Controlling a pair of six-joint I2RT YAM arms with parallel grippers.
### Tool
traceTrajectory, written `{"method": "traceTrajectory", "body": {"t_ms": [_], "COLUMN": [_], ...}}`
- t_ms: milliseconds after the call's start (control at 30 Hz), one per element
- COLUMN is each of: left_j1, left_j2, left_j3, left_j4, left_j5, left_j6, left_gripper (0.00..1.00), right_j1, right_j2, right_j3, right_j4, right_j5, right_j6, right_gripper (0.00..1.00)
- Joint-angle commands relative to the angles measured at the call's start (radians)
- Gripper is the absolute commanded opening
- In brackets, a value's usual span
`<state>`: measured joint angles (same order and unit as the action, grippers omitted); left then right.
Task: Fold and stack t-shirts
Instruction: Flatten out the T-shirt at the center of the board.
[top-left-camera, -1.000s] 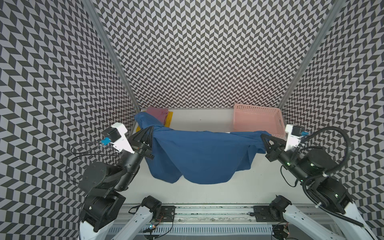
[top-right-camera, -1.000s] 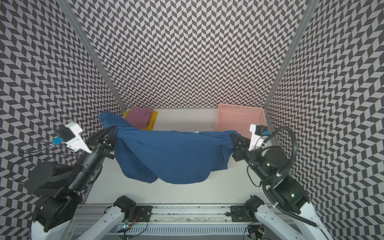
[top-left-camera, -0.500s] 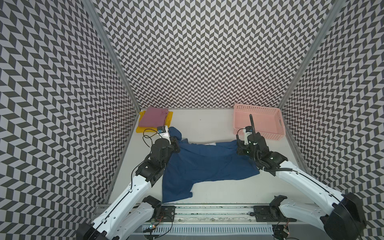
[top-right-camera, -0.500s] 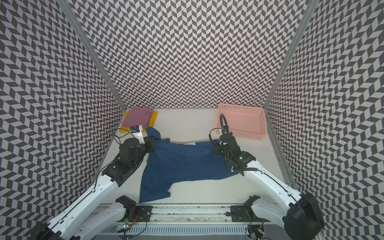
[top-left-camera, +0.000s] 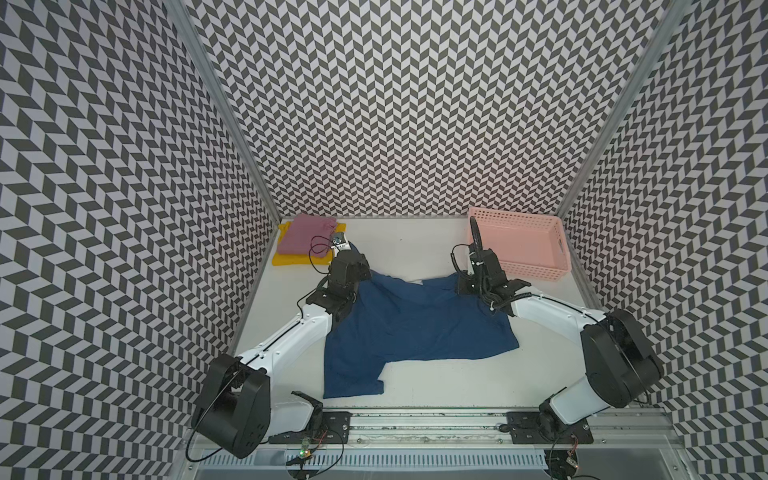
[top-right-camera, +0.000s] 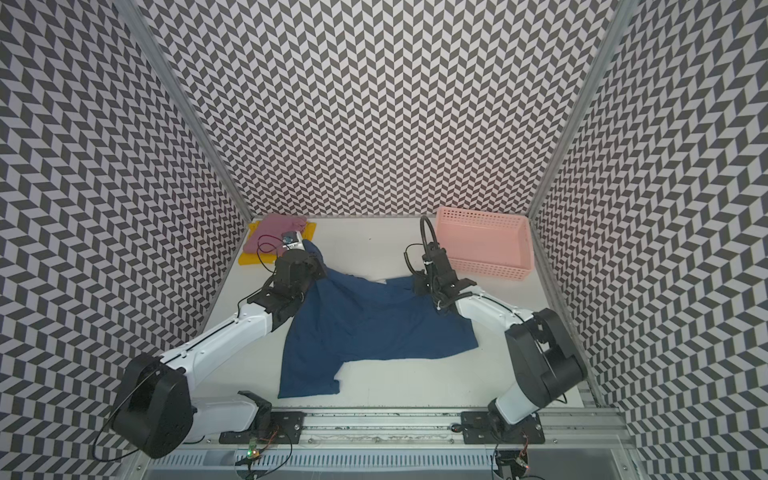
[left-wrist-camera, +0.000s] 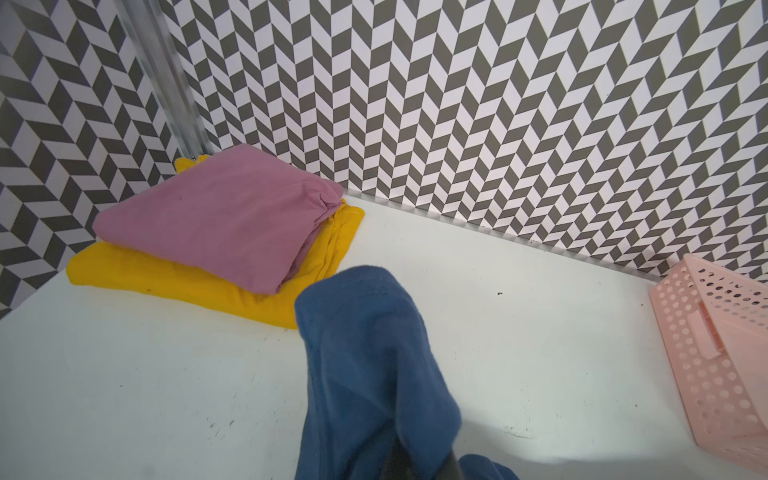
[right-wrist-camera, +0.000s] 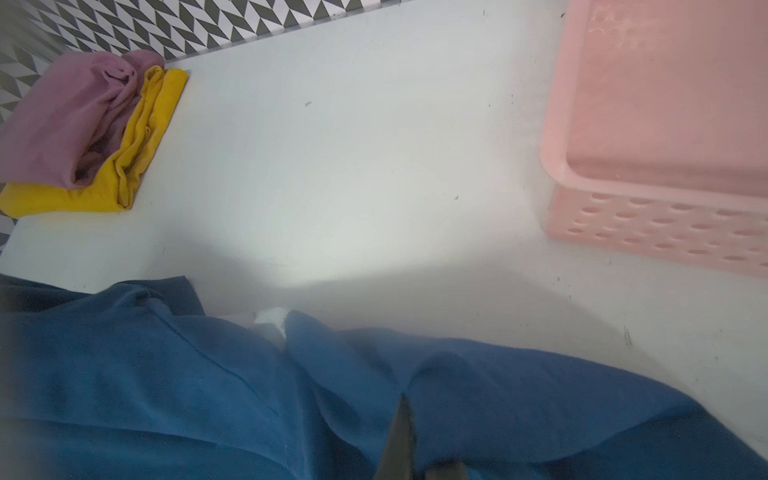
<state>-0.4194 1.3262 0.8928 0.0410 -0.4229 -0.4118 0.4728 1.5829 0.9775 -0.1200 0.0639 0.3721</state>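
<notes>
white tbl (top-left-camera: 415, 249), navy tee (top-left-camera: 415, 324), yellow tee (top-left-camera: 291, 260), basket (top-left-camera: 536, 270)

No word, number or brand can be read in any view. A small white tag (right-wrist-camera: 271, 318) shows at the neck opening of the navy t-shirt (top-left-camera: 415, 328), but it is blurred and no print can be made out on it. In the right wrist view, faint pale marks on the floor of the pink basket (right-wrist-camera: 562, 104) may be moulded lettering or only scuffs; they are too smeared to tell.
</notes>
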Motion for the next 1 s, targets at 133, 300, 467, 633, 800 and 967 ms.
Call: {"method": "traceTrajectory", "body": {"t_ms": [133,300,467,633,800,967], "left_j1": [0.069,0.100,0.098,0.097,0.091,0.092], "left_j2": [0.198,0.234,-0.088,-0.467,-0.655,-0.675], "left_j3": [0.582,0.836,0.463,0.062,-0.074,-0.065], "left_j4": [-0.092,-0.261,-0.277,-0.357,-0.530,-0.664], "left_j5": [0.088,0.219,0.283,0.308,0.327,0.317], "left_j6": [0.161,0.160,0.079,-0.092,-0.202,-0.190], "left_gripper": [0.00,0.00,0.00,0.00,0.00,0.00], "right_j1": [-0.109,-0.113,-0.024,0.026,0.030,0.039], "right_j2": [0.099,0.074,-0.179,-0.405,-0.555,-0.546], "right_j3": [0.446,0.601,0.243,-0.099,-0.230,-0.255], "right_j4": [-0.034,-0.207,-0.155,-0.180,-0.230,-0.319], "right_j5": [-0.074,-0.160,-0.138,-0.170,-0.225,-0.307], "right_j6": [-0.086,-0.131,-0.102,-0.046,-0.010,-0.023], "right_gripper": [0.00,0.00,0.00,0.00,0.00,0.00]}}
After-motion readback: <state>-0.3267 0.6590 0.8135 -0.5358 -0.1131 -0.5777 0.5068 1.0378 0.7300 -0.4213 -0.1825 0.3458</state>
